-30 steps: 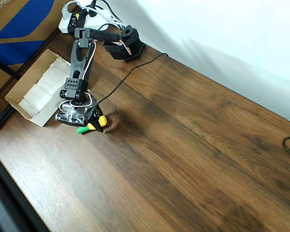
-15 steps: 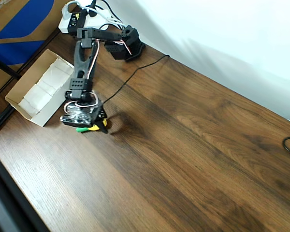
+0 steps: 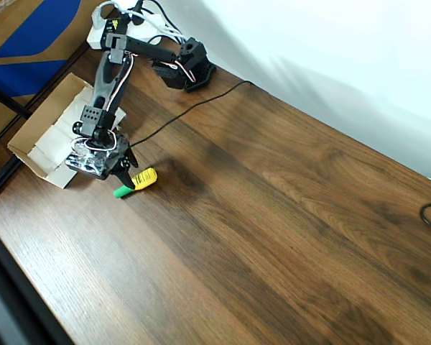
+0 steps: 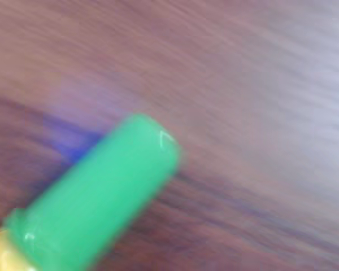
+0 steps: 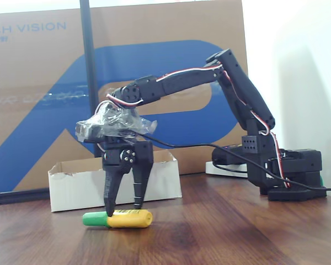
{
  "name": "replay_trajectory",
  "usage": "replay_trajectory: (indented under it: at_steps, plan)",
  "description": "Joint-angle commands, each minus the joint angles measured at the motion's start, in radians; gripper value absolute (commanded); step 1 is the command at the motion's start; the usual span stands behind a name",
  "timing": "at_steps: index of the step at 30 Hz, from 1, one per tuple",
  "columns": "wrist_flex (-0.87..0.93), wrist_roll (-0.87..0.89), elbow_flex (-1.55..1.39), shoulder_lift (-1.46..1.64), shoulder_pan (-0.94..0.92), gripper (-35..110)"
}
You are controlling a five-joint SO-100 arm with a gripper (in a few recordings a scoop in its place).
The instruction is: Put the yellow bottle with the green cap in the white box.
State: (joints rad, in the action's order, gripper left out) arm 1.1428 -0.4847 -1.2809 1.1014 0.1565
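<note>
While blurred green cap (image 4: 96,200) at the wrist, fixed view's released pincer (image 5: 123,210) over bottle (image 5: 118,220).

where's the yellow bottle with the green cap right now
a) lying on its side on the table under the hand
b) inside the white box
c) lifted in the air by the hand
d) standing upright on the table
a, the yellow bottle with the green cap lies flat on the wooden table, in front of the white box, with the open hand straddling it.
</note>
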Motion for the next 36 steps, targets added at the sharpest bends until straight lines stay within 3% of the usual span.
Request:
replay_trajectory:
  at_steps: [1,24,28,31,36]
  plan:
    - [-0.009,-0.020,-0.008,0.097,-0.005,18]
    - [-0.035,0.006,-0.060,0.078,0.074,21]
    - [-0.055,-0.003,-0.074,0.077,0.066,14]
    - [-0.060,0.000,-0.074,0.078,0.061,0]
    - [-0.060,0.003,-0.074,0.083,0.058,0]
